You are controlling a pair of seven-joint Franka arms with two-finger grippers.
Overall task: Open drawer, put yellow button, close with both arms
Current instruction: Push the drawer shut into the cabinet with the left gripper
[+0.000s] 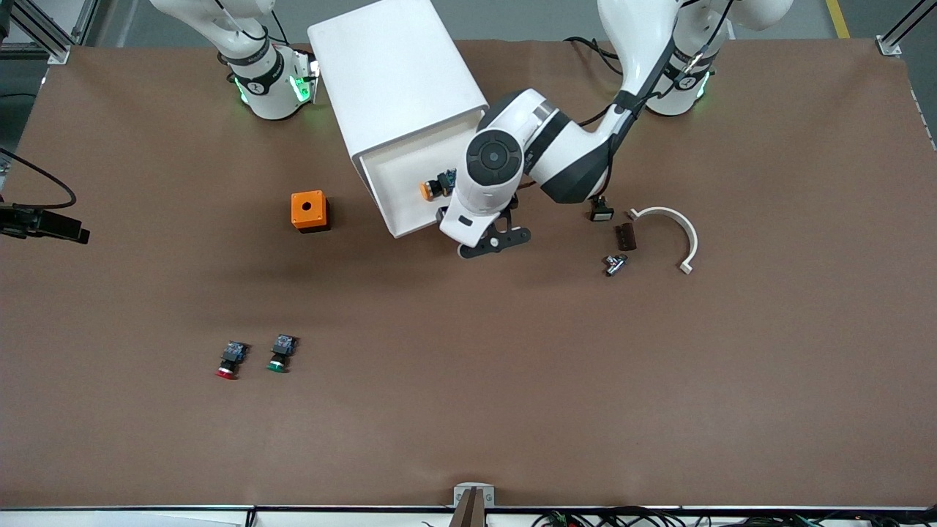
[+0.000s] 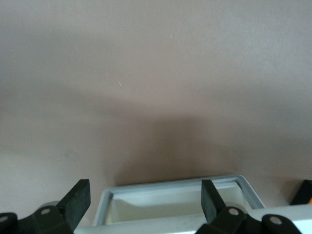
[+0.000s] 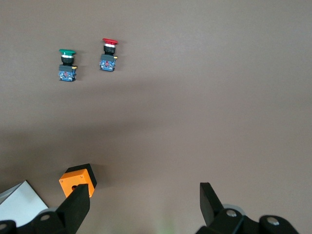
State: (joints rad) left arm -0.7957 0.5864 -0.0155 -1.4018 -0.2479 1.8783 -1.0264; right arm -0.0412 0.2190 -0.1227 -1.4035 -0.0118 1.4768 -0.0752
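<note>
L gripper (image 2: 144, 204): fingers spread wide, nothing between them, hovering over the front lip of the open drawer (image 1: 405, 176).
Yellow button (image 1: 437, 186): lying inside the drawer, just beside the L arm's wrist, cap twd the R arm's end.
Cabinet (image 1: 395, 80): white box, top drawer pulled out twd the front camera.
R gripper (image 3: 144, 204): fingers wide apart, empty; R arm waits up near its base.
Orange box (image 1: 309, 211): on the table beside the drawer, twd R arm's end.
Red switch (image 1: 231, 359), green switch (image 1: 281, 352): side by side, much nearer the front camera.
</note>
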